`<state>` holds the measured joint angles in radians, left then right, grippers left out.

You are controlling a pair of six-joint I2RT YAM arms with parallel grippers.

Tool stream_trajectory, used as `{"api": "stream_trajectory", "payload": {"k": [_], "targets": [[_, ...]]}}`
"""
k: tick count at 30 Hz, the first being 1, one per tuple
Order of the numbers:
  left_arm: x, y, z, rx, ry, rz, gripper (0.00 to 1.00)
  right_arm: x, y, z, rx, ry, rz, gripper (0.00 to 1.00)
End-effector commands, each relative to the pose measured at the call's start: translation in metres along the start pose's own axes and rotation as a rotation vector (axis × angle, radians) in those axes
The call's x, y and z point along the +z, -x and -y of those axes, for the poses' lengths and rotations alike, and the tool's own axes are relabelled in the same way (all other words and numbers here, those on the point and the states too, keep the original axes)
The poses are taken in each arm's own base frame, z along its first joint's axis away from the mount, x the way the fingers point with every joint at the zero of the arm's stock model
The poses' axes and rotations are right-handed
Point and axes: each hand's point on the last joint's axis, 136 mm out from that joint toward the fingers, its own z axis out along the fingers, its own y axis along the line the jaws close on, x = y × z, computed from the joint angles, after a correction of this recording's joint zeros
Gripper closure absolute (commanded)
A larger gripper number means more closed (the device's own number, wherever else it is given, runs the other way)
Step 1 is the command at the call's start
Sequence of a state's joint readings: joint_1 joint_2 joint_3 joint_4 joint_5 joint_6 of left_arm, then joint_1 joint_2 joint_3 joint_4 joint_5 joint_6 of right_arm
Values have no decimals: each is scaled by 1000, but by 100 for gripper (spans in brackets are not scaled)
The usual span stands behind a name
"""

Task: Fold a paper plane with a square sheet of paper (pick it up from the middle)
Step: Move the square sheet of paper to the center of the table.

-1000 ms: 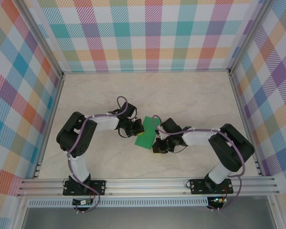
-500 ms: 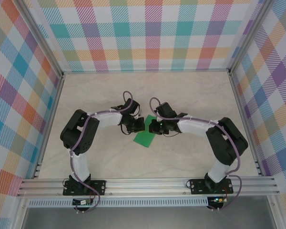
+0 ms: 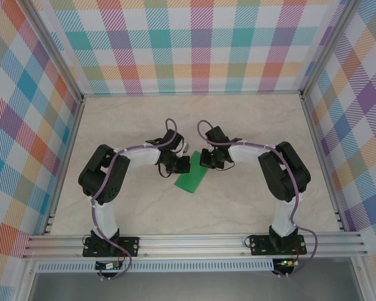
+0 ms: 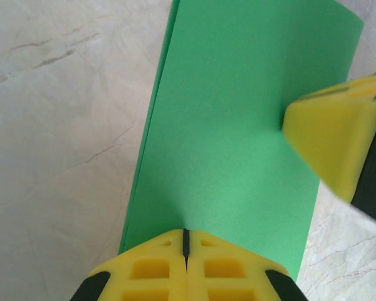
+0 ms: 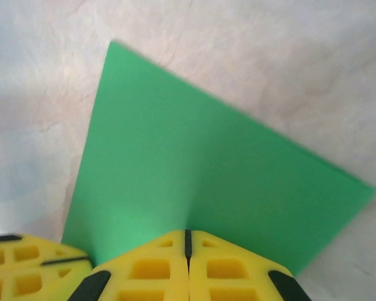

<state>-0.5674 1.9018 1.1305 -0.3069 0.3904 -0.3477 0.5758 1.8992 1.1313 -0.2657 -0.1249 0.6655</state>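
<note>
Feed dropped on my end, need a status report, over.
Left gripper shut, pressing the green paper. Right gripper shut, pressing it too. Paper folded double, flat on table. Nothing in the way.

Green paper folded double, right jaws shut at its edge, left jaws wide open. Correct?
No: the left gripper has its jaws shut too, tips pressed together at the edge of the green paper, as the left wrist view shows. The rest holds: paper folded double, right gripper with jaws shut at its edge.
</note>
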Motion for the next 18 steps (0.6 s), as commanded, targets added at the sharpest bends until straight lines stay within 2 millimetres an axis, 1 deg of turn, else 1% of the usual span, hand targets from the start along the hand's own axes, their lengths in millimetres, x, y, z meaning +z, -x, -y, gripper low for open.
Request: {"api": "stream_trajectory", "payload": {"k": [1, 3, 5, 7, 9, 10, 11, 14, 16, 18], "targets": [[-10, -12, -4, 9, 22, -23, 100, 1, -2, 27, 35, -130, -10, 95], [-17, -11, 2, 2, 6, -10, 100, -1, -10, 34, 74, -156, -28, 94], [-26, -7, 8, -19, -14, 21, 100, -6, -22, 47, 145, -205, -43, 94], [-35, -6, 16, -58, -46, 50, 99, -12, -37, 57, 234, -235, -63, 94], [-43, -8, 21, -102, -63, 82, 96, -15, -55, 61, 321, -237, -88, 95], [-48, -6, 27, -115, -85, 114, 95, -17, -63, 60, 363, -227, -96, 95], [-52, -8, 32, -130, -102, 132, 95, -18, -71, 56, 394, -205, -100, 96], [-58, -17, 34, -198, -98, 180, 95, -18, -86, 38, 444, -109, -105, 96], [-57, -27, 30, -246, -80, 195, 95, -20, -85, 24, 446, -15, -94, 96], [-56, -36, 31, -284, -75, 207, 97, -25, -78, 12, 411, 68, -59, 96]]}}
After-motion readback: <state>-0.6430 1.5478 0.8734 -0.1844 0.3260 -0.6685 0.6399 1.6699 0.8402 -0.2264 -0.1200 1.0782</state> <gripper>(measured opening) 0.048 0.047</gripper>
